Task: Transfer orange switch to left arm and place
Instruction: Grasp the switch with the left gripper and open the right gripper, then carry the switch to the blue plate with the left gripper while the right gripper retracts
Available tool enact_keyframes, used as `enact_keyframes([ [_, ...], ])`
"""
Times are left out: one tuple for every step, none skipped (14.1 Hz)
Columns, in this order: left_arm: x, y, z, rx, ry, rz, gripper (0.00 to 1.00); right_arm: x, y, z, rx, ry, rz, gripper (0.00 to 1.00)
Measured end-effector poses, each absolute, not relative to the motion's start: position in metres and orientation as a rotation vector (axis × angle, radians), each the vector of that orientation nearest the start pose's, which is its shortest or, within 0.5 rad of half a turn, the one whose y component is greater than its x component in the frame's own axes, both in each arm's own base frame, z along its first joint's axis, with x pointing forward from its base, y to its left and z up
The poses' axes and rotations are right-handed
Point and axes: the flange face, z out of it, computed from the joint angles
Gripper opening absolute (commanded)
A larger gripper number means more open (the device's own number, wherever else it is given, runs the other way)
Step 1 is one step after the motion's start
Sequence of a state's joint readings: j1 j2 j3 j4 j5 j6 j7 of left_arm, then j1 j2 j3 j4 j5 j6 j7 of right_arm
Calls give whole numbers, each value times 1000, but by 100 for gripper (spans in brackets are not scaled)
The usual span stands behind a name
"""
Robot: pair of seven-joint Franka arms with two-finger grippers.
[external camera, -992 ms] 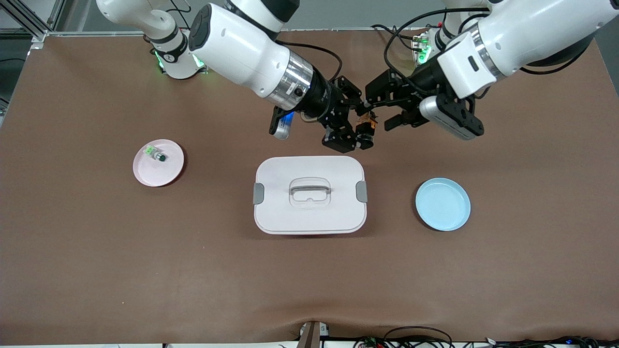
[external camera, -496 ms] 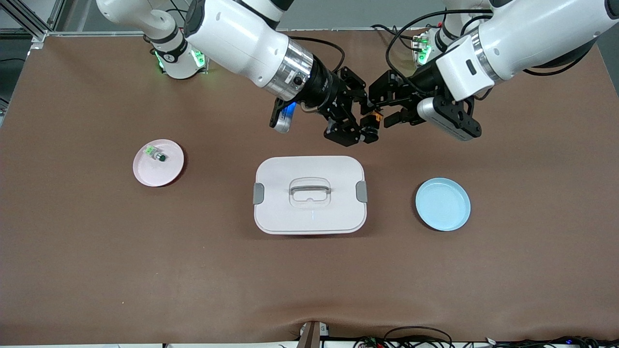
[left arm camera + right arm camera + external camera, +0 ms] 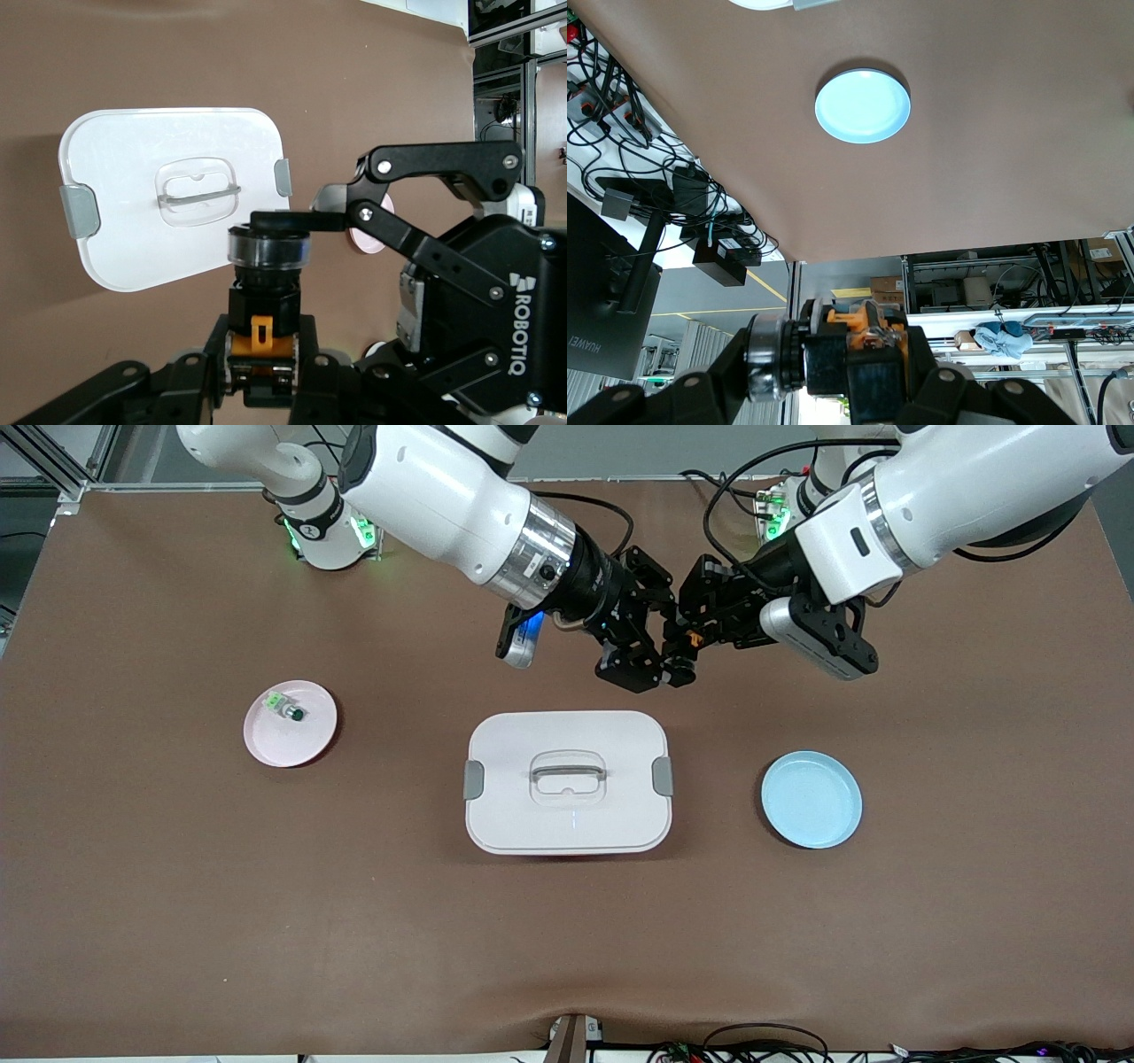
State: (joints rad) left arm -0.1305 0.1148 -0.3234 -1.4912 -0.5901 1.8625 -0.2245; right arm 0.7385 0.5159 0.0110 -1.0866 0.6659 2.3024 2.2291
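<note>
The tiny black push-button with an orange cap, the orange switch (image 3: 681,648), was up over the brown table (image 3: 177,886), farther from the front camera than the big white lidded box (image 3: 567,781). The right gripper (image 3: 663,654) pinched it, and the left gripper (image 3: 692,636) had shut on it too. The hand-over was half done. The light blue round plate (image 3: 811,799) sat empty.

left pincer (image 3: 694,640) closed on orange switch (image 3: 680,646)

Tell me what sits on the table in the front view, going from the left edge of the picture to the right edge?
Pink plate with the green switch on it → white box → blue plate.
</note>
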Motion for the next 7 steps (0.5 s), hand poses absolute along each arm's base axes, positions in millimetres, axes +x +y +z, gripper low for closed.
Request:
enact_keyframes([
  [541, -296, 643, 2466, -153, 43, 0, 543, 520, 616, -1478, 1788, 722, 100],
  [543, -293, 641, 2467, -152, 43, 0, 544, 521, 615, -1470, 1789, 722, 100],
  [551, -281, 636, 2493, -131, 54, 0, 545, 520, 615, -1461, 1796, 722, 100],
  [562, -262, 628, 2528, -110, 70, 0, 547, 518, 618, -1454, 1797, 719, 100],
  [573, -242, 618, 2564, -95, 80, 0, 548, 516, 621, -1449, 1795, 715, 100],
  [583, -226, 607, 2604, -84, 82, 0, 549, 514, 622, -1446, 1794, 713, 100],
  [591, -216, 595, 2645, -76, 78, 0, 551, 512, 623, -1449, 1792, 708, 100],
])
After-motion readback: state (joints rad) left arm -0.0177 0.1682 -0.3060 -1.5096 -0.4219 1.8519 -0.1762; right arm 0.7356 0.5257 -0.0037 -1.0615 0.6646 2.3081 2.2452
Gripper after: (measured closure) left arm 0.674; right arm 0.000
